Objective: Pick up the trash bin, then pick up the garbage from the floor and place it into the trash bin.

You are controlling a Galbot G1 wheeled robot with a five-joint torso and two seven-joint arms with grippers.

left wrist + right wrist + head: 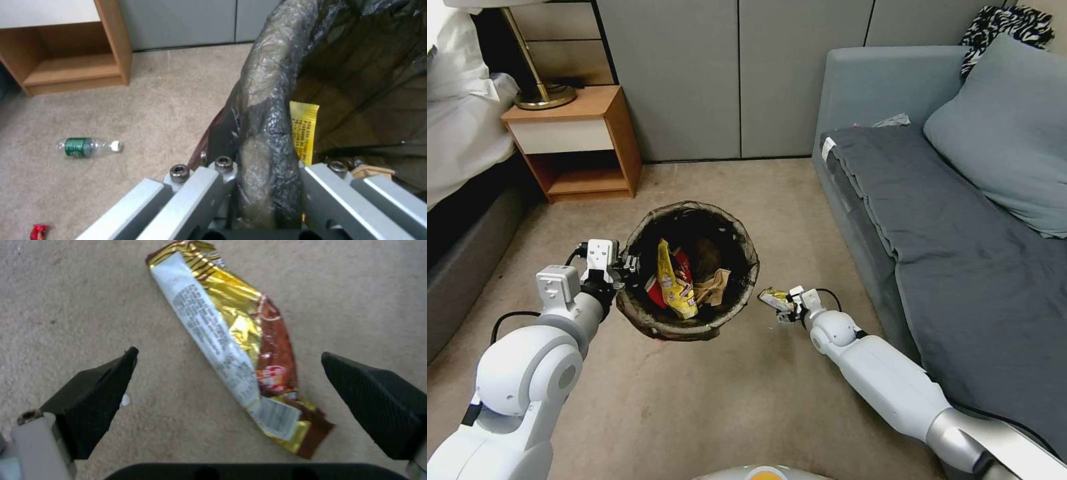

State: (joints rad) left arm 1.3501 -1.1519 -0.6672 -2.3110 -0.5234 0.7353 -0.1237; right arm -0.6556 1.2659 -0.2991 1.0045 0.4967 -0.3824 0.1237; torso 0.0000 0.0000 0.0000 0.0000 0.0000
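The left hand [620,270] is clamped on the rim of the small round trash bin [688,270], dark maroon under a dark brown-black bag liner folded over its edge; the left wrist view shows the liner-wrapped rim pinched between the two metal fingers [191,196], so the first step, picking up the bin, looks done. Inside the bin lie a yellow snack packet [672,280], a red-and-white crumpled wrapper [657,290] and a tan paper bag [715,285], so part of the collecting is also finished. Just beside the bin, on its sofa side, the right hand [784,308] hangs low over the beige short-pile carpet floor [747,400], its black pads [95,396] spread wide to either side of a crumpled gold, white and brown foil wrapper [240,360] that lies flat on the carpet between them, not yet gripped. On the nightstand side of the bin, a small green-labelled clear plastic bottle [86,147] lies on the floor, and nearer the bin a small red scrap [39,231]. I judge the task past halfway, with at least these three pieces left.
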